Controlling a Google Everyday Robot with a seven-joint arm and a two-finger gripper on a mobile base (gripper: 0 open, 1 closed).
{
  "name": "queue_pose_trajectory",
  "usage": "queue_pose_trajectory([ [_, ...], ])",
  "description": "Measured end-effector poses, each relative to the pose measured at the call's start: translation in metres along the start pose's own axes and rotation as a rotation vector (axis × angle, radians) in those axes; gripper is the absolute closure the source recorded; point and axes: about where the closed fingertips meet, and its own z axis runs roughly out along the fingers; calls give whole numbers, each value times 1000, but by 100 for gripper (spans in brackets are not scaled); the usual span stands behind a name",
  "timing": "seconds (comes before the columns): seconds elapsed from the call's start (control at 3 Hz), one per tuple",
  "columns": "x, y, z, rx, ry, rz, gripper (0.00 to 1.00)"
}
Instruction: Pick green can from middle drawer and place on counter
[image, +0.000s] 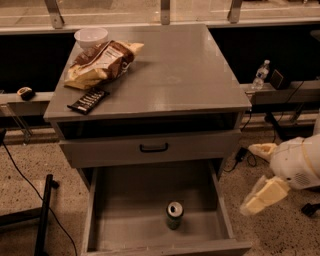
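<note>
The green can (174, 215) stands upright on the floor of the open middle drawer (125, 205), near its front and a little right of centre. Its silver top faces up. The counter (175, 70) is the grey top slab of the cabinet above. My gripper (249, 179), with cream fingers, is at the right, outside the drawer's right wall and level with it. It is open and empty, and its fingers point left toward the drawer.
A chip bag (102, 62), a white bowl (91, 36) and a black bar (88, 100) lie on the counter's left part. The drawer front with a black handle (154, 148) above is closed. A water bottle (260, 75) stands behind right. A black stand (42, 215) is on the floor at the left.
</note>
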Motion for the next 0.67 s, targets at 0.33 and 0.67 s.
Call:
queue_pose_trajectory([
  [0.33,15,-4,12,40,-16,13,0],
  [0.67,13,-5,29,-1,-55,5,0],
])
